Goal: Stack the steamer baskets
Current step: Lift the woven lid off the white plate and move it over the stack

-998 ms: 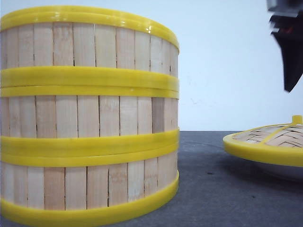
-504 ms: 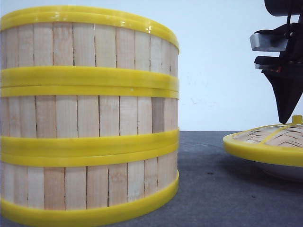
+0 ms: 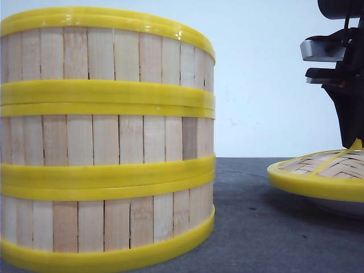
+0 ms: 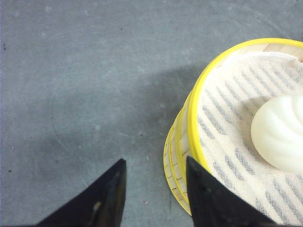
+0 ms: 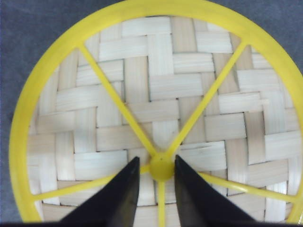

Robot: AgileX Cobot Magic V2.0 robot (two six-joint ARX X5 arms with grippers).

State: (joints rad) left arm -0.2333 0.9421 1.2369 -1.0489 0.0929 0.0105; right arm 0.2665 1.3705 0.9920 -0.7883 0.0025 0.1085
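Three steamer baskets stand stacked in one column on the left: top (image 3: 108, 54), middle (image 3: 108, 139), bottom (image 3: 108, 224). From above, the top basket's yellow rim (image 4: 198, 101) rings a white mesh liner holding a white bun (image 4: 281, 132). My left gripper (image 4: 154, 163) is open beside the stack, one finger over the rim and the other over the table. My right gripper (image 5: 156, 160) (image 3: 351, 142) is open, low over the woven lid (image 5: 189, 90) (image 3: 318, 173), with its fingers on either side of the yellow knob (image 5: 161, 169).
The lid rests on a white plate (image 3: 344, 209) at the right edge. Dark grey table (image 3: 244, 227) lies between the stack and the lid. A pale wall stands behind.
My right gripper has come down from the upper right until its tips reach the lid's knob. The basket stack and the lid have not moved.
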